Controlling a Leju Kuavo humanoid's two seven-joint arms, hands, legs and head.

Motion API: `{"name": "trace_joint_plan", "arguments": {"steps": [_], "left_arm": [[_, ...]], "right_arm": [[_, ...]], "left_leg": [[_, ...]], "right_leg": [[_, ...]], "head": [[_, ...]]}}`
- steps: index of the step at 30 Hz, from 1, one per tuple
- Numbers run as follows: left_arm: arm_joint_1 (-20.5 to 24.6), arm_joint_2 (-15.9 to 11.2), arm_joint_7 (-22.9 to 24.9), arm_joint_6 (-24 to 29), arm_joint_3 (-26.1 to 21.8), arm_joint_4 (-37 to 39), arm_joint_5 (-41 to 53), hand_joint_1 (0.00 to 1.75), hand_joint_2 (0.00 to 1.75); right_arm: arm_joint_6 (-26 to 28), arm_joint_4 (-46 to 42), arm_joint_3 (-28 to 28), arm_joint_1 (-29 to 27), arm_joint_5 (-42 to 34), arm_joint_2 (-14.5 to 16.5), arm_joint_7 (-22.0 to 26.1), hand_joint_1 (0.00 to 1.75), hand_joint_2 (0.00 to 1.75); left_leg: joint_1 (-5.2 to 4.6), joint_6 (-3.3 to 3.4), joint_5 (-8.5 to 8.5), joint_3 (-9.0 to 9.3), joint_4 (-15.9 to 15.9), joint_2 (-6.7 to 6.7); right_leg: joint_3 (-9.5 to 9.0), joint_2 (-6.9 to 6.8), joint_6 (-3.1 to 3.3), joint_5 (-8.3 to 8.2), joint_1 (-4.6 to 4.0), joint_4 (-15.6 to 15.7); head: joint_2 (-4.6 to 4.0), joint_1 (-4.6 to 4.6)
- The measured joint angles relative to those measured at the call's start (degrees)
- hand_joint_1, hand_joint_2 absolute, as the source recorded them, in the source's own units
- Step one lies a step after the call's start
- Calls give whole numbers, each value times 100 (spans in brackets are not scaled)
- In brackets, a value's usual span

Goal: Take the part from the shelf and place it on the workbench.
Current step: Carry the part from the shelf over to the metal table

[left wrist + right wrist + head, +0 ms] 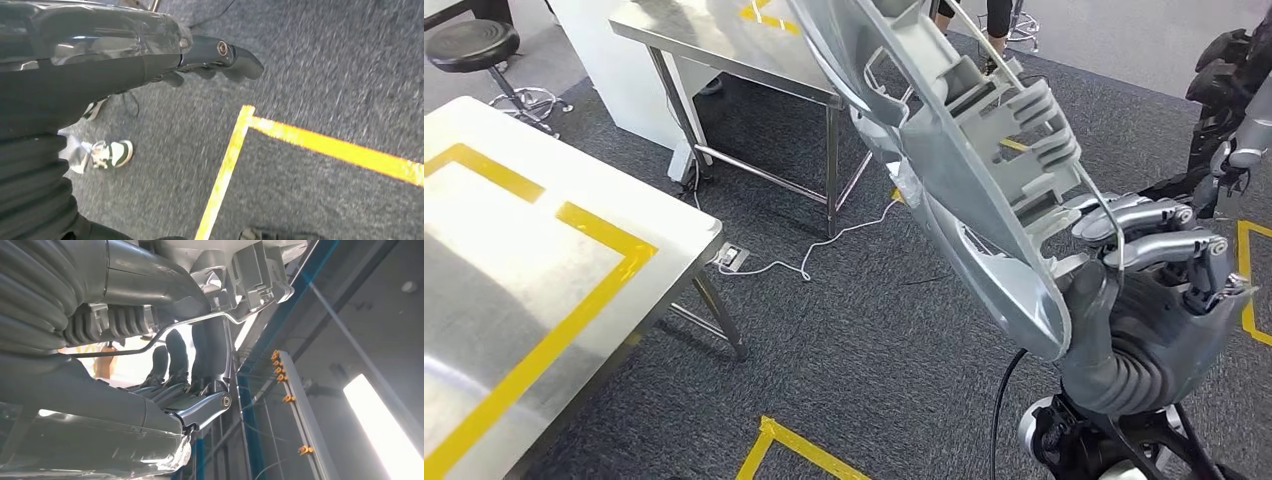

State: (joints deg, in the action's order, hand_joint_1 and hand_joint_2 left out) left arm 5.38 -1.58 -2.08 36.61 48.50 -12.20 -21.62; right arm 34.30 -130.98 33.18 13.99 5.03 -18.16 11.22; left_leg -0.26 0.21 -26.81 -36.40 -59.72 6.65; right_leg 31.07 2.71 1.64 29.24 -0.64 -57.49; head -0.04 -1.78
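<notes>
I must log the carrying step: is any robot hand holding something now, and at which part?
The right robot hand holds the long grey plastic part at its lower end, fingers around the thin wire rod there. The left robot hand holds nothing.

Workshop: steel workbenches (724, 40), floor tape (794, 445), stool (474, 45)

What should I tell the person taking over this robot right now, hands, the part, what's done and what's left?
Right hand: grips the long grey plastic part, fingers wrapped over its lower end and its wire rod, holding it raised and slanted above the carpet.
Left hand: hangs over the carpet, holding nothing, fingers extended.
Done: the part is in hand.
Left: carry it to the white workbench with yellow tape, at the robot's left, and set it down.
</notes>
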Motion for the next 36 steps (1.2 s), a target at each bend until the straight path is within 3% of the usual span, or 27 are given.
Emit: {"name": "trace_joint_plan", "arguments": {"steps": [1,3,4,5,7,8,10,12,13,15,17,19,21,22,23,24,26,28,29,30,32,34,36], "left_arm": [[-4,2,-1,0,2,0,1,0,175],[4,3,-4,0,4,0,7,0,175],[10,3,-8,0,5,1,10,0,175],[14,3,-11,0,5,1,14,0,175],[8,4,-17,0,5,1,14,0,175],[5,4,-19,0,6,1,10,0,175],[7,10,-20,0,7,-1,1,0,175],[12,23,-2,0,6,0,-6,0,175],[10,28,12,0,5,1,-10,0,175],[8,25,41,0,5,3,-16,0,175],[21,25,57,2,5,3,-18,0,175],[40,33,67,4,5,2,-18,0,175],[48,41,69,4,5,2,-18,0,175],[47,43,71,4,5,2,-19,0,175],[46,43,73,4,5,3,-19,0,175],[45,44,74,4,5,3,-19,0,175],[45,58,77,4,4,2,-19,0,175],[39,83,80,4,4,1,-18,0,175],[31,92,81,5,4,1,-18,0,175],[22,95,83,7,5,1,-17,0,175],[10,95,79,12,6,1,-18,0,175],[19,95,73,15,7,1,-20,0,175],[26,95,80,14,7,1,-22,0,175]], "right_arm": [[-4,-2,3,6,-7,0,-4,175,175],[-11,-9,10,10,-21,-3,-6,175,175],[-16,-11,14,8,-31,-5,-10,175,175],[-22,-7,17,9,-51,-6,-21,175,175],[-43,19,25,15,-105,-6,-44,175,175],[-55,36,29,22,-137,-6,-52,175,175],[-74,68,41,43,-189,-7,-51,175,175],[-80,100,57,81,-247,-5,-48,175,175],[-82,116,68,99,-283,-3,-43,175,175],[-91,149,91,125,-361,2,-24,175,175],[-103,179,101,138,-423,1,1,175,175],[-117,207,103,146,-454,0,25,175,175],[-134,232,113,149,-480,1,39,175,175],[-141,248,118,149,-493,1,40,175,175],[-148,262,122,150,-502,1,40,175,175],[-154,273,125,156,-506,0,40,175,175],[-161,281,125,174,-507,0,42,175,175],[-169,283,126,195,-508,-1,46,175,175],[-176,284,127,204,-511,-1,48,175,175],[-186,285,128,216,-515,0,50,175,175],[-221,290,132,235,-530,2,52,175,175],[-256,304,136,247,-548,4,56,175,175],[-274,332,140,249,-557,5,58,175,175]], "left_leg": [[-20,-23,-56,-33,-48,-182],[-21,-74,-344,-225,-448,-607],[10,-119,-524,-381,-775,-706],[52,-166,-655,-528,-1090,-706],[132,-268,-637,-607,-1293,-697],[166,-321,-490,-492,-1093,-736],[189,-413,-196,-111,-423,-1027],[159,-348,-123,71,-69,-1275],[132,-276,-153,60,-72,-1291],[131,-152,-152,41,-71,-1151],[133,-80,-139,47,-64,-991],[117,-24,-128,50,-63,-824],[85,14,-121,54,-64,-640],[68,25,-117,58,-64,-541],[53,34,-113,63,-63,-440],[42,42,-106,68,-63,-340],[40,43,-86,59,-61,-168],[68,3,-52,24,-55,-29],[81,-32,-29,8,-44,42],[89,-61,-18,-7,-35,60],[54,-117,-116,-81,-133,-252],[47,-171,-435,-317,-625,-645],[99,-236,-710,-604,-1272,-690]], "right_leg": [[-39,-67,-4,-40,10,96],[-96,-215,-12,-108,37,234],[-104,-288,-8,-114,46,253],[-104,-373,-14,-111,61,252],[-105,-533,-54,-88,99,238],[-106,-604,-91,-67,125,215],[-102,-722,-195,10,155,120],[-94,-807,-284,88,145,10],[-96,-846,-309,107,133,-13],[-118,-908,-342,143,154,-29],[-53,-726,-369,347,189,-257],[220,-437,-360,725,196,-930],[545,-338,-318,944,165,-1601],[615,-319,-278,895,144,-1692],[590,-294,-225,734,119,-1558],[486,-230,-160,498,90,-1236],[230,34,-34,122,48,-529],[111,188,15,18,23,-225],[91,151,15,8,16,-183],[58,78,6,-4,25,-109],[-17,-72,-9,-52,53,73],[-49,-225,-20,-91,65,162],[-45,-394,-27,-85,72,151]], "head": [[0,20],[0,75],[0,107],[0,126],[0,162],[0,180],[0,221],[0,245],[0,241],[0,197],[0,153],[0,79],[0,19],[0,1],[0,-9],[0,-13],[0,-1],[0,2],[0,-5],[0,-18],[0,10],[0,82],[0,141]]}}
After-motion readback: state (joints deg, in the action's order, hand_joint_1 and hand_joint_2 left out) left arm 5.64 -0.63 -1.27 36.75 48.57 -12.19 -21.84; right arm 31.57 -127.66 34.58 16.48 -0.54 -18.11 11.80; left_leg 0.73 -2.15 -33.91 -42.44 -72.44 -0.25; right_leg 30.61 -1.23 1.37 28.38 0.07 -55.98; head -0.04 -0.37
